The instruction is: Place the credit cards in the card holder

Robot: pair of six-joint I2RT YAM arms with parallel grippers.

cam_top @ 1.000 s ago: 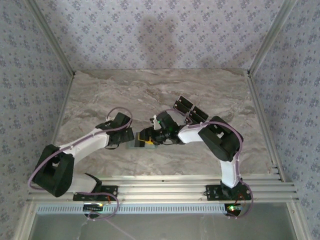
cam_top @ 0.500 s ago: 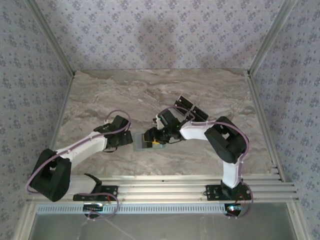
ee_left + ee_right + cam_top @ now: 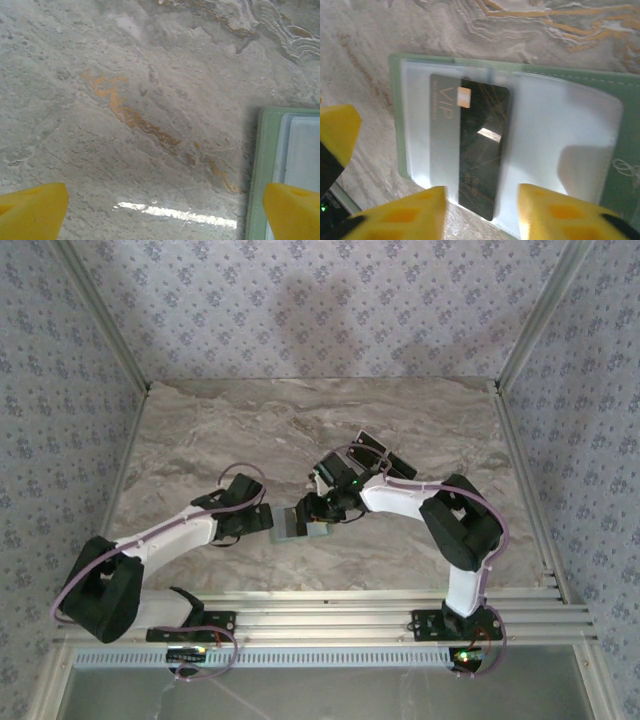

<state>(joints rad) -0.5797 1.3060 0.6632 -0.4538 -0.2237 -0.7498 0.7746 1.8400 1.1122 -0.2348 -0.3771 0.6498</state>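
arms (image 3: 400, 498) flank the card holder (image 3: 300, 530); far-left table (image 3: 220, 420) open.

The marbled grey bench (image 3: 200, 430) carries an open green holder (image 3: 600, 100) lying flat near its middle, with black cards (image 3: 368, 448) farther back, right of centre.

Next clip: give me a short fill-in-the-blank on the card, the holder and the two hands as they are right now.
1. The black card, partly under the clear sleeve of the card holder, is printed with the letters ____.
2. The card holder's soft cover is pale ____.
3. The left hand has its jaws wide ____ and holds nothing.
4. The right hand has one ____ finger on each side of the black card.

Missing words: VIP; green; open; yellow.
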